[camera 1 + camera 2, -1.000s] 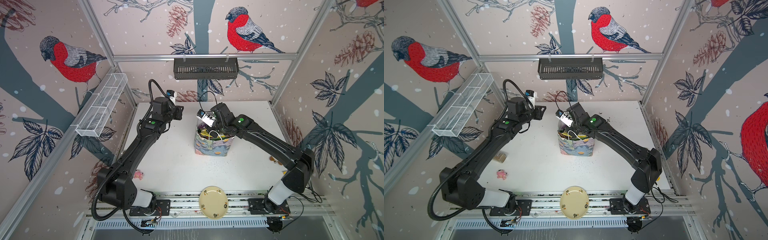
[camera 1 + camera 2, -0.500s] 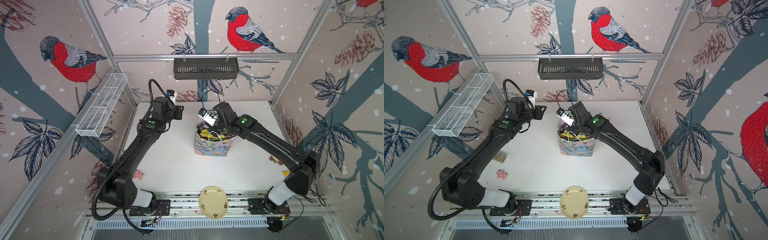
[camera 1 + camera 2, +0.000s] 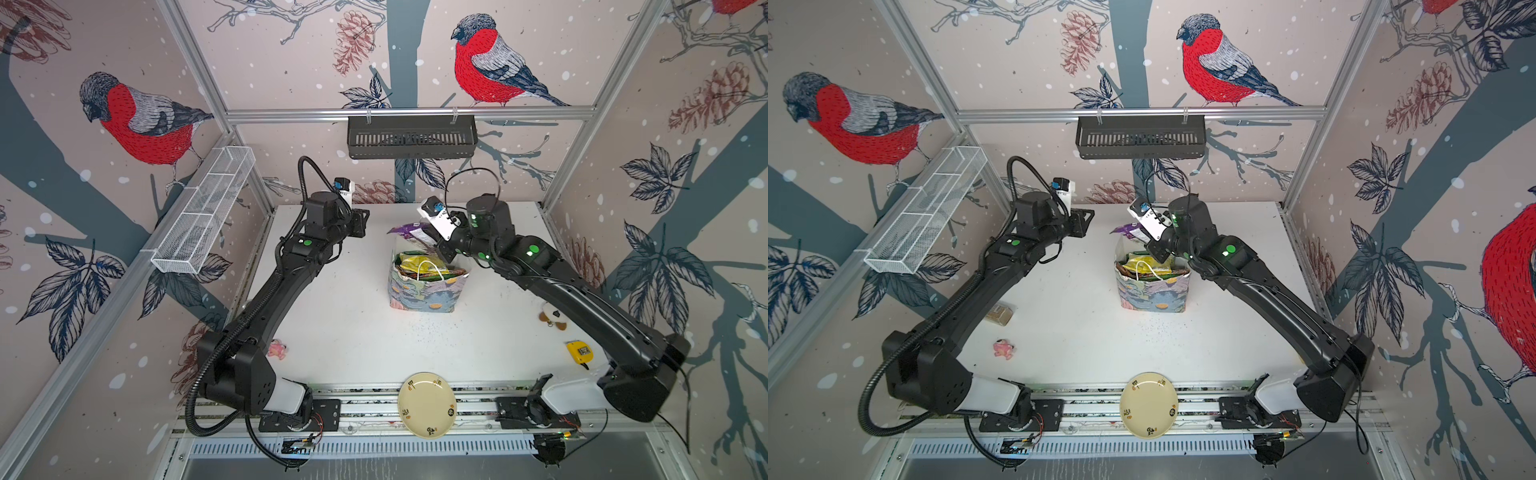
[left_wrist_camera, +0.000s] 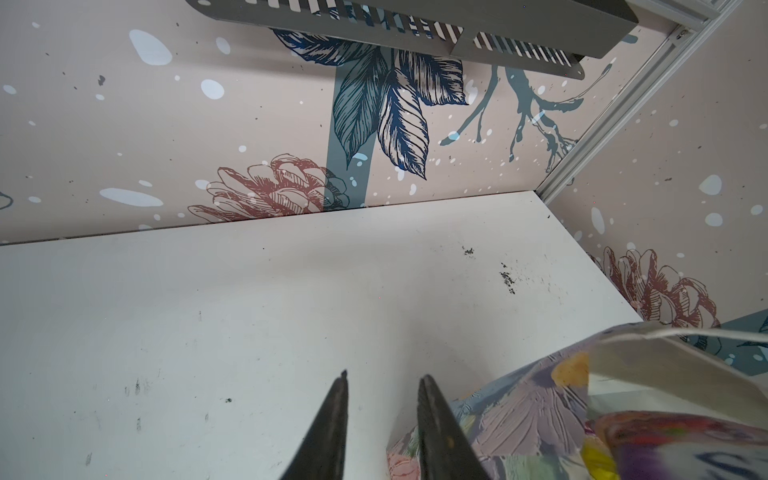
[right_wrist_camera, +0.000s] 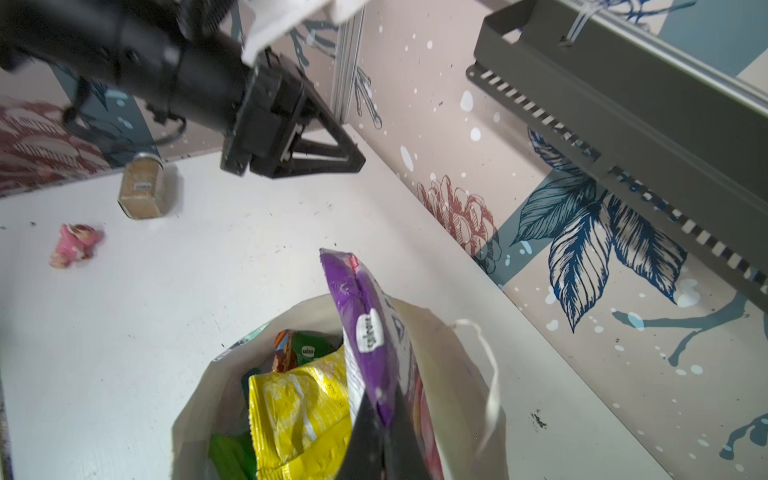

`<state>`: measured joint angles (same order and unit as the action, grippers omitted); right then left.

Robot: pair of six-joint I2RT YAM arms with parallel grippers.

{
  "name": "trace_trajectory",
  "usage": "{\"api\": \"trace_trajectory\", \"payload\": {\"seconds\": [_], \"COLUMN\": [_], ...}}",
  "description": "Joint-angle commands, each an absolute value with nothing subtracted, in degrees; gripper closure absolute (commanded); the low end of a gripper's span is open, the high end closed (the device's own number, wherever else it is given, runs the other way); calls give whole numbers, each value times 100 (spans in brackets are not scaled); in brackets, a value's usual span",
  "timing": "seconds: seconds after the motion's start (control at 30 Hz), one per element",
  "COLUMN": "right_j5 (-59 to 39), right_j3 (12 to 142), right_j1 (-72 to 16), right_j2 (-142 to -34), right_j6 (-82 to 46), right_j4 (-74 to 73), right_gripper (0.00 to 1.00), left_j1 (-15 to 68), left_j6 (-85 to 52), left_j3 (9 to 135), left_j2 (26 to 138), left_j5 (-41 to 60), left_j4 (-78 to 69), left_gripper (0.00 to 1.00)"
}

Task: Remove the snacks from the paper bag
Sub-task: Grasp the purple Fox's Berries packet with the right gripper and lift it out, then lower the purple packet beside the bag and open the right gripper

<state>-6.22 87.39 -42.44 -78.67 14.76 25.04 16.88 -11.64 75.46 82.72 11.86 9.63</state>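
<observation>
White bench (image 3: 345, 316). Floral paper bag (image 3: 424, 293) upright near its middle, snacks inside. Purple packet (image 5: 365, 328) standing partly above the bag's rim, pinched by right jaws. Yellow packet (image 5: 299, 411) beside it, within the bag. Left jaws slightly spread, empty, over the bench near the bag's outer wall.

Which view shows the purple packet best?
Right wrist: the purple packet stands mid-frame, pinched by the right gripper, sticking out of the paper bag. Both top views show only its top beside the wrist camera; left wrist shows only a purple blur.
</observation>
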Motion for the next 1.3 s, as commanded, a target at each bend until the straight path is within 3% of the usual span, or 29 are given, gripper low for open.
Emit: {"api": "trace_trajectory", "payload": {"seconds": [0.0, 0.17, 0.27, 0.43, 0.6, 0.73, 0.8, 0.9, 1.07, 1.27], "right_j5": [-1424, -2074, -1812, 153, 2556, 3990, 4481, 4432, 3409, 3069], "right_j3": [8693, 8516, 8344, 8364, 8553, 7962, 7521, 6997, 6135, 5852], "right_j1": [-4055, -3595, -3257, -2892, -2840, -2791, -2623, -2111, -1372, -1298], "right_j2": [-7524, -6889, -6445, -5966, -6230, -6477, -6667, -6899, -7088, -8128], "right_j6": [1088, 529, 140, 95, 423, 605, 567, 59, -613, -881], "right_j4": [1547, 829, 282, 286, 1405, 1694, 1792, 1976, 1627, 1550], "right_gripper": [99, 99, 99, 99, 99, 99, 99, 99, 99, 99], "left_j1": [1700, 1722, 1811, 2156, 2486, 2514, 2531, 2568, 2662, 2730], "left_j6": [-1144, -1088, -852, -192, 498, 806, 938, 1126, 1342, 1576], "left_j3": [7629, 7730, 7916, 8375, 8983, 9397, 9591, 9850, 10208, 10615], "left_j2": [8302, 8356, 8432, 8620, 8936, 9230, 9381, 9568, 9823, 10066], "left_j5": [1248, 1337, 1446, 1399, 1408, 1657, 1743, 1876, 1881, 1886], "left_j4": [844, 861, 1015, 1494, 2106, 2595, 2831, 3157, 3535, 3980], "left_gripper": [70, 70, 68, 65, 63, 61, 54, 57, 56, 55]}}
